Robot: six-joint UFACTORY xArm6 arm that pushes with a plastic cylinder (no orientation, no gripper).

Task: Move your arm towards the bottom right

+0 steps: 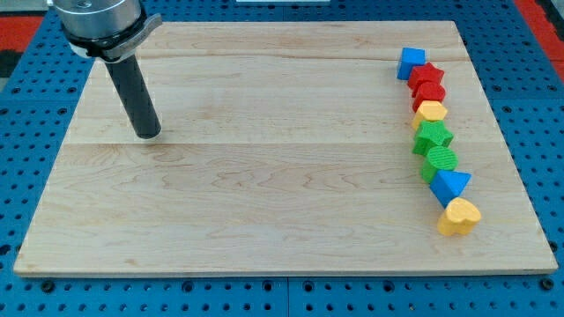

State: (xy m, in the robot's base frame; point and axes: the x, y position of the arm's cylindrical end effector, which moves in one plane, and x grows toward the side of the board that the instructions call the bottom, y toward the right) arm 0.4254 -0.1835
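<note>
My tip [148,135] rests on the wooden board [264,176] at the view's upper left, far from all blocks. A column of blocks runs down the view's right side: a blue cube [410,62] at the top, a red star [426,76], a red block [429,94], a yellow block [431,112], a green star [434,136], a green block [440,161], a blue triangle [450,185] and a yellow heart [459,216] at the bottom.
The board lies on a blue perforated table [546,132]. The arm's metal flange [97,22] hangs over the board's top left corner.
</note>
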